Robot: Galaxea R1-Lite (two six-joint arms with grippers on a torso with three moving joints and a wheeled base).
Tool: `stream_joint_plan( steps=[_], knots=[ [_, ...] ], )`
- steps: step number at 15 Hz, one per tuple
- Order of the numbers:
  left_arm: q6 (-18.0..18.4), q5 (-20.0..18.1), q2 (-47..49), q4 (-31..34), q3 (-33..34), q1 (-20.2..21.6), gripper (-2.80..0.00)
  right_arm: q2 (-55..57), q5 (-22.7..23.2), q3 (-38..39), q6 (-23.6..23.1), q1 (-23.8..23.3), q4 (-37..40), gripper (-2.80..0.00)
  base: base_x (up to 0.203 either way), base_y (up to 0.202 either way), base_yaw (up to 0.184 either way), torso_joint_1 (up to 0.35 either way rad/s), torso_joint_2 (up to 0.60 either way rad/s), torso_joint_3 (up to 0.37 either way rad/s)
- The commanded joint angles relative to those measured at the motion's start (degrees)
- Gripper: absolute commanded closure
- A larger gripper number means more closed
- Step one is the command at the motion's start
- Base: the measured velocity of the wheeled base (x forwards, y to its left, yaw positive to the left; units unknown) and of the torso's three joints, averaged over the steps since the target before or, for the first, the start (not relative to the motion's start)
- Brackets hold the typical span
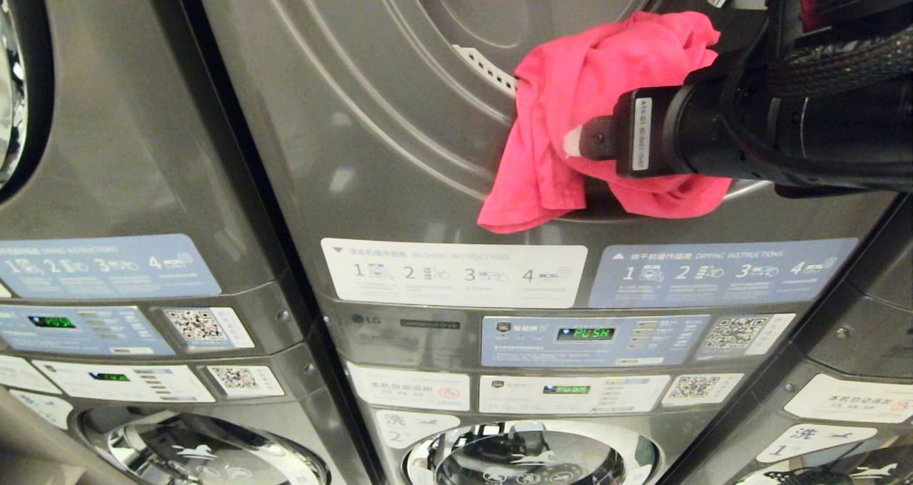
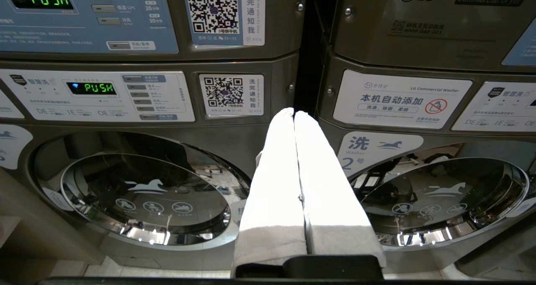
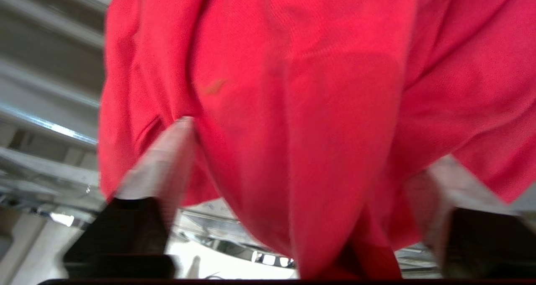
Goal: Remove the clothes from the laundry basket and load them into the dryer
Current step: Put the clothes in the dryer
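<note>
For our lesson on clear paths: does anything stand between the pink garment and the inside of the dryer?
Nothing visible blocks it. The pink garment drapes over the dryer opening's lower rim, one end hanging outside down the front panel. The right gripper is open around its folds.

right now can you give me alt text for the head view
A pink garment hangs over the lower rim of the open dryer drum, with the right end effector against the cloth. Below are instruction stickers and a control panel whose green display reads PUSH.
</note>
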Motion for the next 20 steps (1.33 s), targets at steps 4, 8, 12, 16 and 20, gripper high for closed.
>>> stream_joint_plan(
  steps=[4, 8, 12, 16, 20],
  knots=[
    [-0.01, 0.01, -0.09, 0.0, -0.02, 0.01, 0.0, 1.65, -0.98, -1.36, 0.31, 0.0, 0.47, 0.0, 0.0, 0.0, 0.0, 0.0, 0.0, 0.0],
    [-0.01, 0.01, -0.09, 0.0, -0.05, 0.01, 0.0, 0.49, -0.98, -4.13, 0.49, 0.09, 4.67, 0.0, 0.0, 0.0, 0.0, 0.0, 0.0, 0.0],
    [-0.01, 0.01, -0.09, 0.0, 0.0, 0.01, 0.0, 0.18, -0.98, -10.5, 0.49, 0.01, 6.73, 0.0, 0.0, 0.0, 0.0, 0.0, 0.0, 0.0],
    [-0.01, 0.01, -0.09, 0.0, 0.0, 0.01, 0.0, 4.2, -1.06, -15.63, -0.93, -1.82, -2.7, 0.0, 0.0, 0.0, 0.0, 0.0, 0.0, 0.0],
    [-0.01, 0.01, -0.09, 0.0, 0.0, 0.01, 0.0, 10.57, -0.45, -15.65, -9.07, -6.43, -29.55, 0.0, 0.0, 0.0, 0.0, 0.0, 0.0, 0.0]
  ],
)
